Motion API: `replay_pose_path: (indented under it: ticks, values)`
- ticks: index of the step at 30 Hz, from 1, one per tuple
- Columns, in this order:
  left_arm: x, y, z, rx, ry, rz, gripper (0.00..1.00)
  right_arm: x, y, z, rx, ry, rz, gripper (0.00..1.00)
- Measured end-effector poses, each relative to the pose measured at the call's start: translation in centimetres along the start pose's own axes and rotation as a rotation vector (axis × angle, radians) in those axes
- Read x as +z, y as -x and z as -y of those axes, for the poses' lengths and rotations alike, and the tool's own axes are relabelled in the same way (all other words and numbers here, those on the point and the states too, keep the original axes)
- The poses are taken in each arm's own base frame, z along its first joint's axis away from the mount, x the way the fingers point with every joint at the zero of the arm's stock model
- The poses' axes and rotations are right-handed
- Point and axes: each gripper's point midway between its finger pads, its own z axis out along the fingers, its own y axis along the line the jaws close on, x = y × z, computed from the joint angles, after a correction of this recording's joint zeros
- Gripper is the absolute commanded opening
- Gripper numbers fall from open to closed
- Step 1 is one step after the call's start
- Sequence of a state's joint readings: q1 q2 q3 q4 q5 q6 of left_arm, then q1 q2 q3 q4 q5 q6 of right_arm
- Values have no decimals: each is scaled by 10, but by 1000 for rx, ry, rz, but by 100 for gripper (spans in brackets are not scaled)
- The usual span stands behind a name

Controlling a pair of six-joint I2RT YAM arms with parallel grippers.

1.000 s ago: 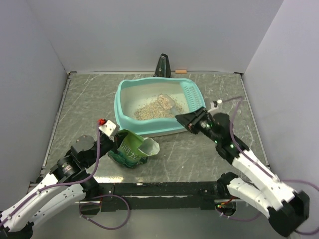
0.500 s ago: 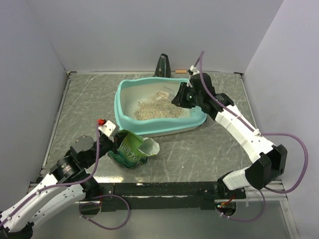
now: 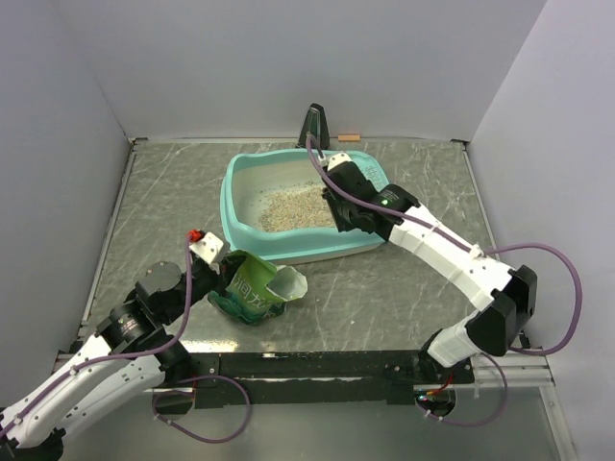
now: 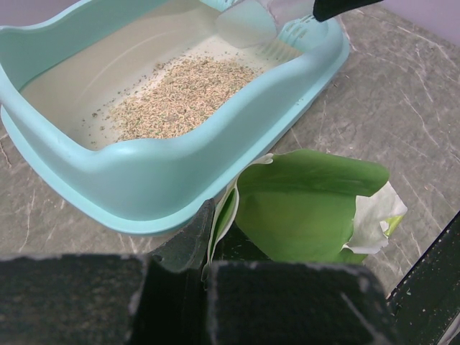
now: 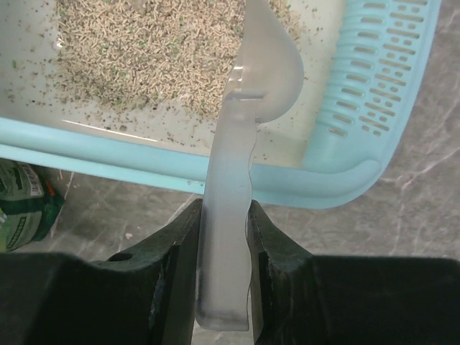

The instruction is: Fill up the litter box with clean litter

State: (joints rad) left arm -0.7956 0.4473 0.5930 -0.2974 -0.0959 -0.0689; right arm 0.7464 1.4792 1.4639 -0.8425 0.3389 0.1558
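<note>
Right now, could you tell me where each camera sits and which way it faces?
Top external: high behind, looking down on left arm, right arm, litter box, green bag.
Left wrist: low by the bag, facing the box; own fingers at bottom.
Right wrist: over the box's rim, looking down; own fingers clamp a scoop.
All share the clean litter.

We see a large teal plastic litter tray (image 4: 144,180), smooth with a soft sheen, whitish inside. Its beige-grey granular litter (image 4: 180,97) looks dry, coarse and matt. In the left wrist view, at one o'clock of the heap, the frosted translucent plastic scoop (image 4: 244,25) looks smooth; at five o'clock the green film bag (image 4: 302,208) is glossy and creased. The grey veined tabletop (image 4: 402,93) has a dull, stone-like sheen.
</note>
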Motion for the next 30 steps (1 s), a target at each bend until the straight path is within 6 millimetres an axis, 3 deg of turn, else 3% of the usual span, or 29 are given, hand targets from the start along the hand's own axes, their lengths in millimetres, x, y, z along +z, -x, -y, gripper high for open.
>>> replay_pose_path:
  ticks: [5, 10, 13, 19, 24, 30]
  values:
    - [0, 0, 0, 0, 0, 0, 1, -32, 16, 1, -10, 15, 69, 0]
    - [0, 0, 0, 0, 1, 0, 1, -97, 37, 4, 37, 110, 197, 0]
    - [0, 0, -1, 0, 5, 1, 1, -137, 36, 5, 72, 205, 245, 0]
    - [0, 0, -1, -4, 9, 1, 1, -183, 3, -18, 98, 459, 207, 0]
    - [0, 0, -2, -4, 12, 1, 1, -202, -37, -47, 99, 676, 90, 0]
    - [0, 0, -2, -4, 15, 2, 1, -215, -67, -67, 129, 835, -1, 0]
